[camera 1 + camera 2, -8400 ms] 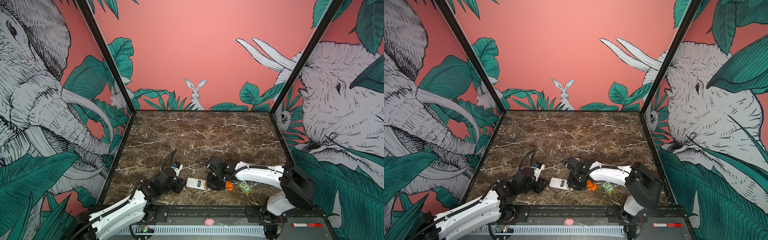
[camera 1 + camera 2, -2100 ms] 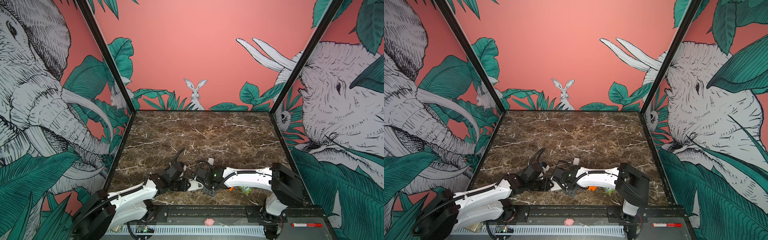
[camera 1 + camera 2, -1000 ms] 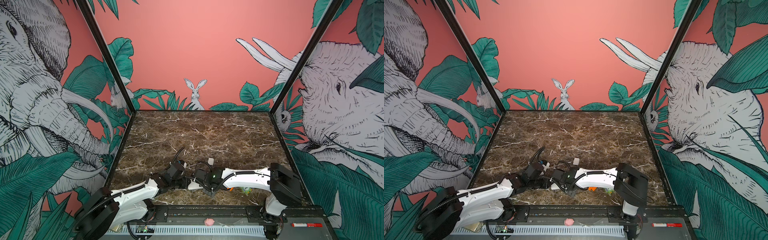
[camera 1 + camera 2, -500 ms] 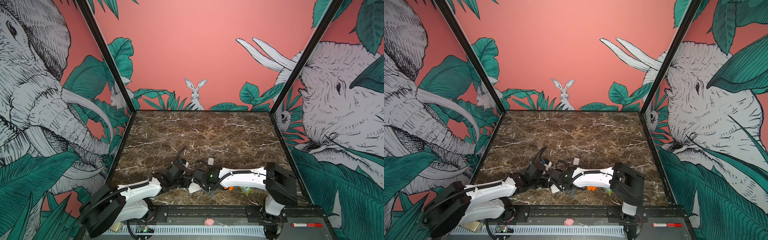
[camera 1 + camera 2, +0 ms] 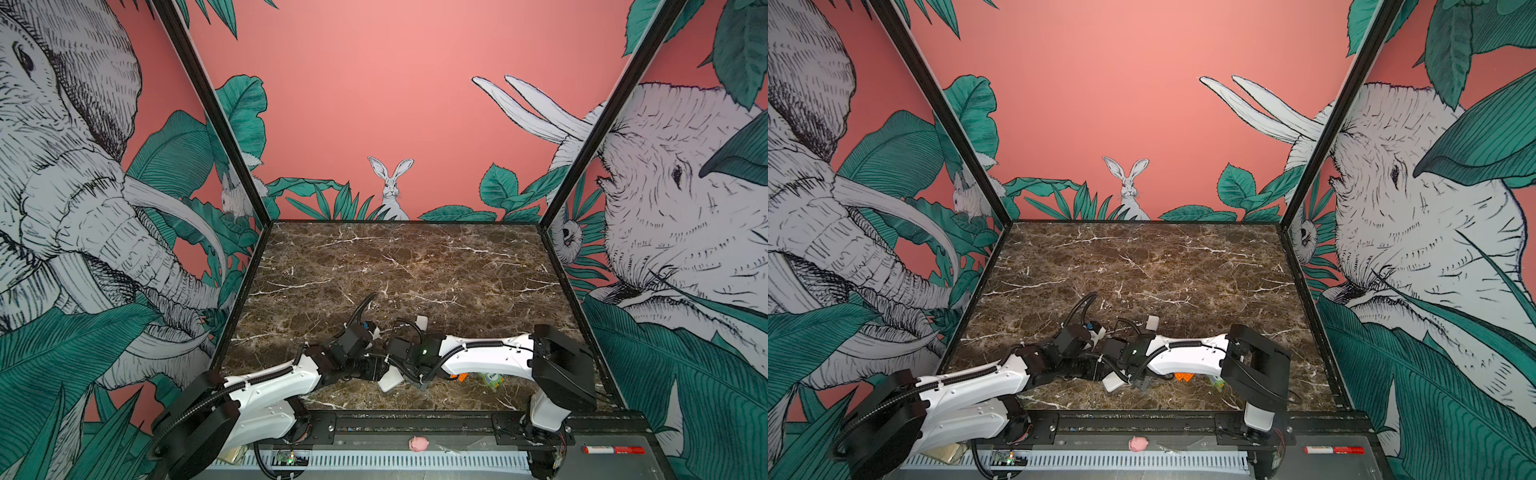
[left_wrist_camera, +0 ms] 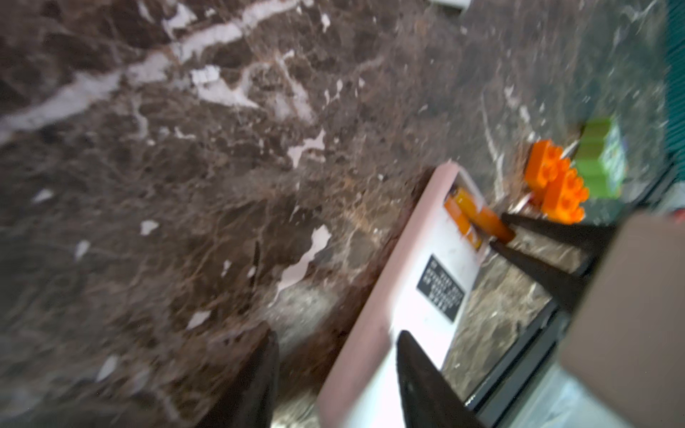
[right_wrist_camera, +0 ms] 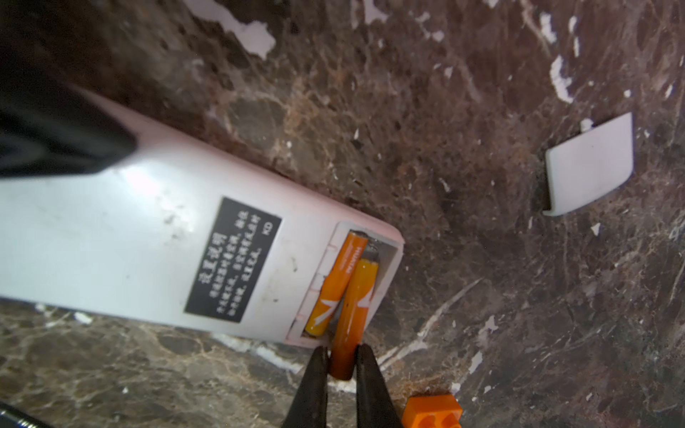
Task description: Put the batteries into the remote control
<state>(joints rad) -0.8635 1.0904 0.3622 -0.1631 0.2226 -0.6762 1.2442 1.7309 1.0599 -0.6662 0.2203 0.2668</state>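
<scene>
The white remote control (image 7: 122,237) lies back up on the marble, its battery bay open at one end. One orange battery (image 7: 335,285) sits in the bay. My right gripper (image 7: 341,350) is shut on the second battery (image 7: 354,307), which slants with its far tip in the bay and its near end over the remote's edge. My left gripper (image 6: 338,331) is open astride the remote's (image 6: 419,281) other end, one finger over its back and the other off its side. In both top views the grippers meet at the remote (image 5: 390,380) (image 5: 1113,382) near the front edge.
The loose white bay cover (image 7: 589,163) (image 5: 422,322) lies behind the arms. An orange studded brick (image 6: 556,185) (image 5: 459,377) and a green owl toy (image 6: 600,155) (image 5: 492,379) sit just right of the remote, under the right arm. The black front rail (image 5: 415,415) runs close by.
My left gripper's jaws have parted from the remote's end in the last half second. The right gripper still grips its battery at the bay.
</scene>
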